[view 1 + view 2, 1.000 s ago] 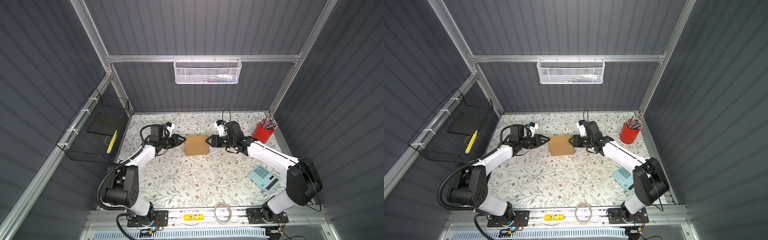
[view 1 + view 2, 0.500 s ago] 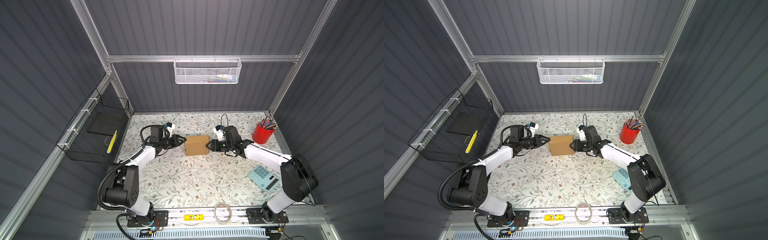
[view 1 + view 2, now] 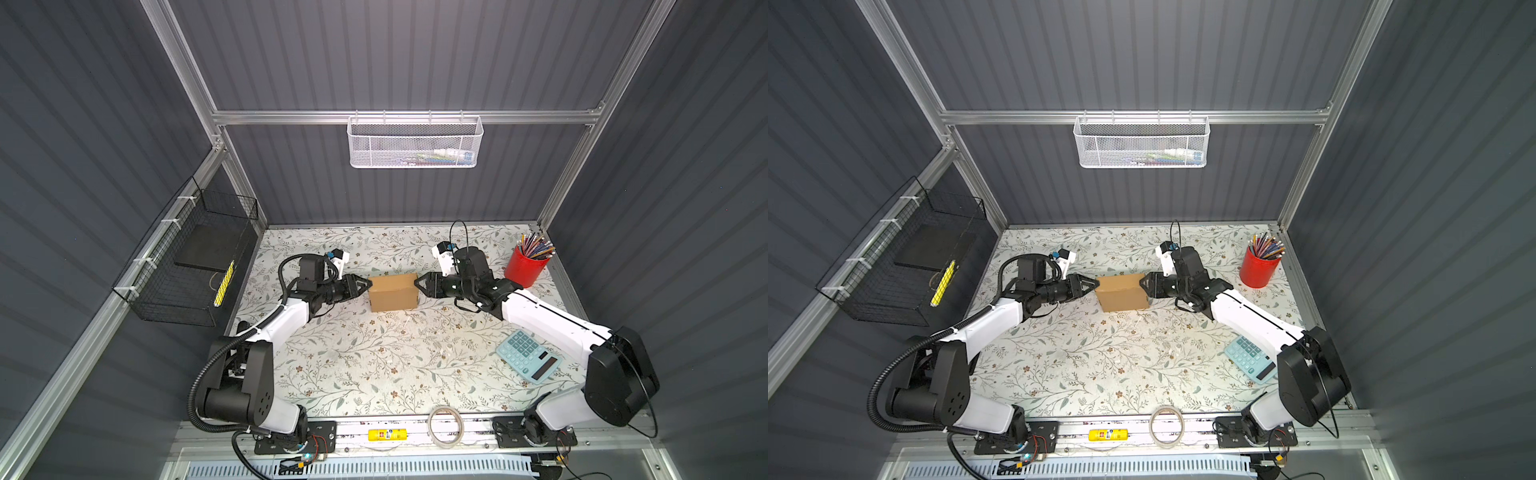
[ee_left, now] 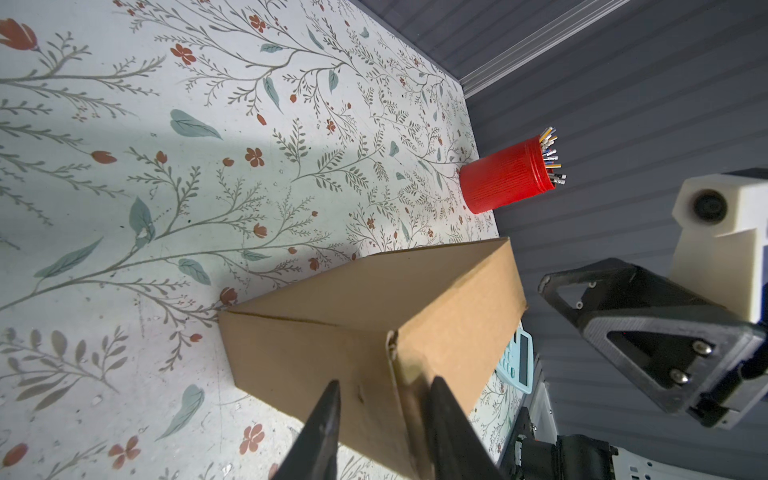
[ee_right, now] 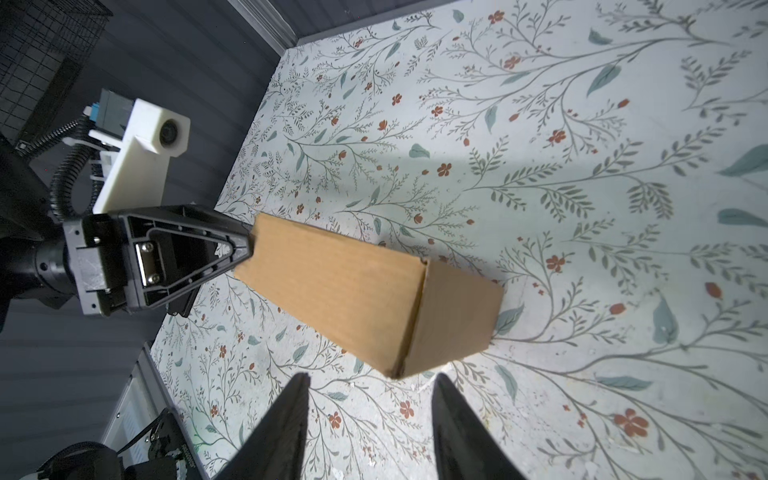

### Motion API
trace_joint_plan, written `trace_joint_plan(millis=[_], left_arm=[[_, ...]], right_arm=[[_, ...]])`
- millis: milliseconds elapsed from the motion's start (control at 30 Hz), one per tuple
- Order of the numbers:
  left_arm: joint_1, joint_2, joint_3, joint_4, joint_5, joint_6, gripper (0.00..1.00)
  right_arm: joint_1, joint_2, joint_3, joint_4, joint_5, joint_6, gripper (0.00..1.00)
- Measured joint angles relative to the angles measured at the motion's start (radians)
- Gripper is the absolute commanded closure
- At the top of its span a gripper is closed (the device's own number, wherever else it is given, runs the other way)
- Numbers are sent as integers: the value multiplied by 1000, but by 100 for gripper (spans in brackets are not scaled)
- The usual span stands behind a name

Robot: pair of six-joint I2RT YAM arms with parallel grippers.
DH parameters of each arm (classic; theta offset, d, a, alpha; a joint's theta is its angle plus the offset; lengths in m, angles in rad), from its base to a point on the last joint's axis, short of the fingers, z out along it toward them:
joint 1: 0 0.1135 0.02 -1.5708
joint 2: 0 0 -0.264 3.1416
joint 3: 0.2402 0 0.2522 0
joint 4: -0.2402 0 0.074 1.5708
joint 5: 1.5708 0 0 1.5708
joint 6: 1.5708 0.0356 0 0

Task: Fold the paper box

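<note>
- In both top views: paper box (image 3: pixel 392 293) (image 3: pixel 1121 291) down on the floral desk (image 3: pixel 374 365), a little below frame centre, looking like a closed brown block. Long axis left to right across the frame, one short end facing each arm.
- Same views: left end effector (image 3: pixel 365 285) against the left end at its upper edge. Right end effector (image 3: pixel 419 283) at the right end, contact there too fine to call. Nose to nose along that axis, only the box between.
- In the left wrist view: box (image 4: pixel 316 357) in the lower middle, running away toward the upper right. Left end effector (image 4: pixel 386 386) at the bottom edge, jaws parted astride the edge where near end face meets top face. Clamped on nothing; pad contact hard to judge.
- In the right wrist view: box (image 5: pixel 357 291) stretching from frame centre toward the left end effector (image 5: pixel 245 249) at mid left, tip against the far end. Right end effector (image 5: pixel 372 386) at the bottom edge, jaws spread and empty. Nearest box corner right at the mouth of the gap, not visibly touched.
- Judged from this: left arm the nearer, on the cardboard; right arm a short push along the long axis from its end. Probably a squeeze from both ends or a last tuck. Off-axis pressure apt to spin or skid so light a box.
</note>
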Motion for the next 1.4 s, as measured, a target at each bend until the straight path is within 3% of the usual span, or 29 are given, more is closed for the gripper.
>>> trace_joint_plan(millis=[700,1133,1333,1367,1400], left_arm=[[0,-101,-53,-90,-23,3,52],[0,-292,-110,-203,-52,-4,48],[0,-326,-109,-244,-122,6,27],[0,-326,-108,-251,-139,11,13],[0,-326,-108,-254,-158,14,5]], right_arm=[[-5,18,9,-32,11,-24,49],[-11,-58,-47,-26,24,-25,48],[-29,-147,-169,5,56,-31,40],[-34,-169,-196,12,67,-35,37],[-41,-193,-224,20,78,-40,35]])
